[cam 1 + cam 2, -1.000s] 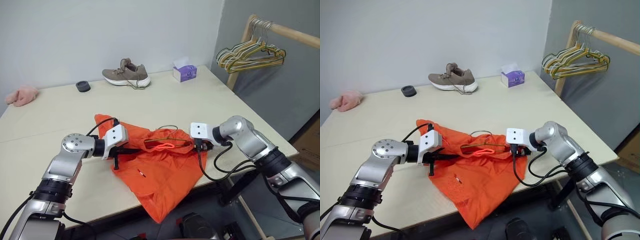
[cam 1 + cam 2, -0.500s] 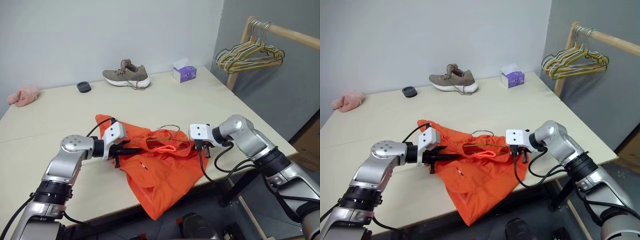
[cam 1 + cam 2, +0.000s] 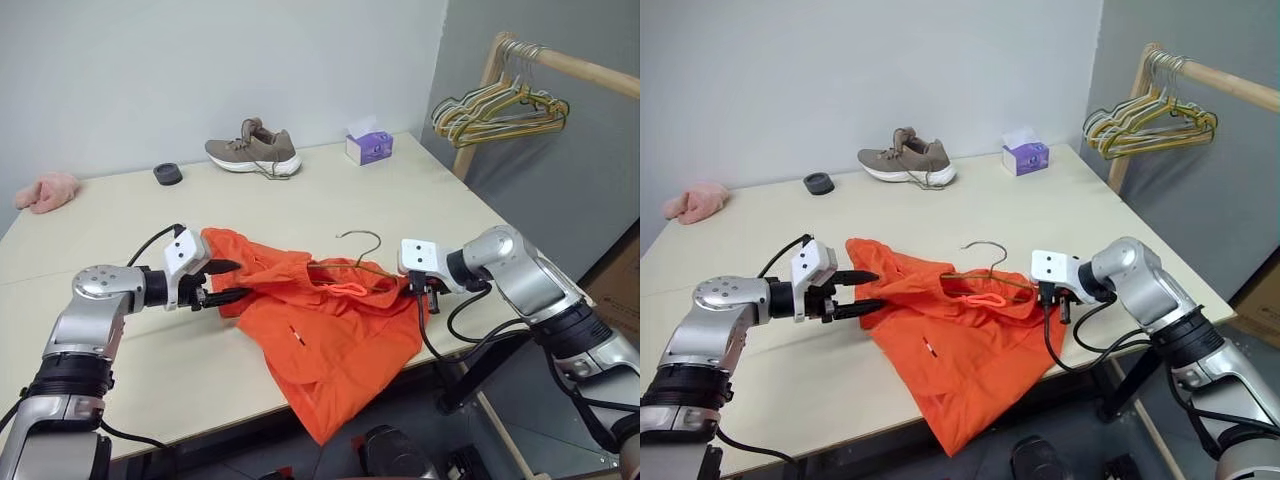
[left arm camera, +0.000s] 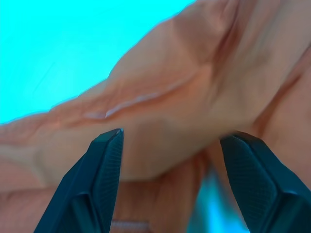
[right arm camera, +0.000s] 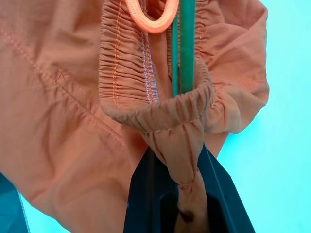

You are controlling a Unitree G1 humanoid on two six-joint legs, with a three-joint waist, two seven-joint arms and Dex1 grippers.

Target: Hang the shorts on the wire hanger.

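The bright orange fabric shorts (image 3: 325,330) drape over the near edge of the pale table (image 3: 400,200), the thin dark wire hanger (image 3: 352,262) threaded through their waistband. The right claw (image 3: 421,293) pinches only the waistband; the left claw (image 3: 218,281) stands spread at their opposite edge.

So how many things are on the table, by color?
Orange: 1, the shorts
Olive-grey: 1, the wire hanger
Brown: 1, the shoe
Purple: 1, the tissue box
Black: 1, the small round thing
Pink: 1, the cloth
Total: 6
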